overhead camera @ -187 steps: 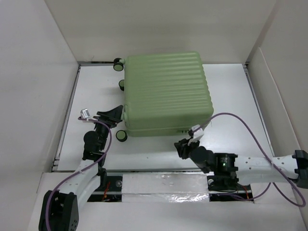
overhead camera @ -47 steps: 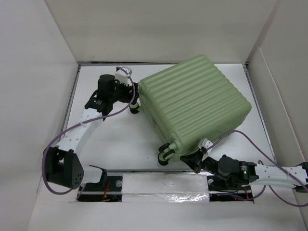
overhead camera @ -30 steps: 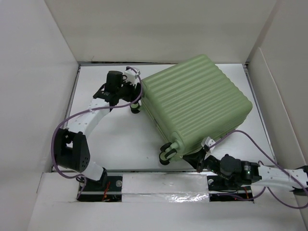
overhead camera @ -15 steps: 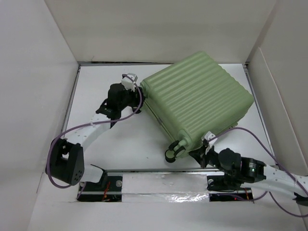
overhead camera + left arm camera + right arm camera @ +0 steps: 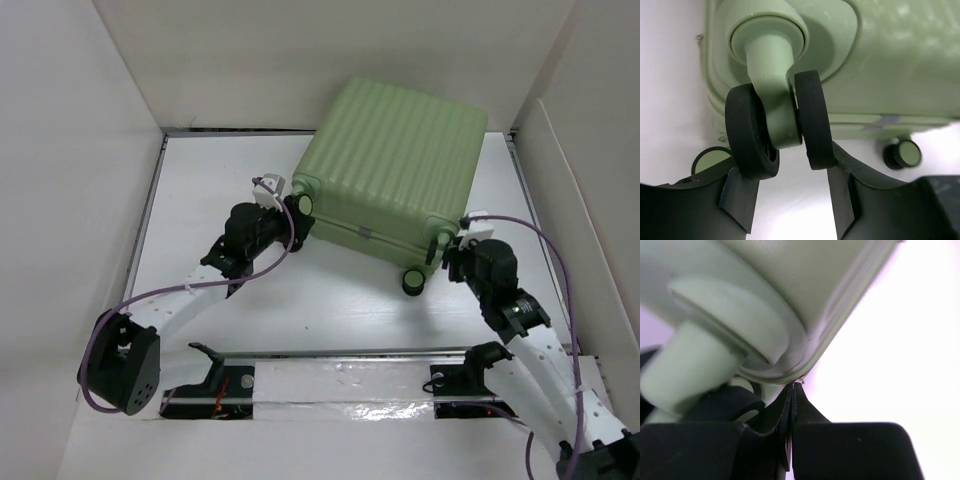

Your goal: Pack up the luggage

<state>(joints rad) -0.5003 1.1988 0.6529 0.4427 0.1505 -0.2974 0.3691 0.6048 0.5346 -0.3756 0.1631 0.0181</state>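
Left claw [image 5: 790,195] straddles luggage [image 5: 395,170] wheel [image 5: 812,120]; right claw [image 5: 791,410] closed.

Your left arm [image 5: 170,297] and right arm [image 5: 545,350] are white links joined by black motor housings; a purple cable [image 5: 545,238] loops along each, and the fingers [image 5: 740,197] are matte black.

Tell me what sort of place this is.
Probably a robot lab test cell: plain white panels box in a white table, a left arm and right arm are mounted at its near edge, and a green suitcase sits on it.
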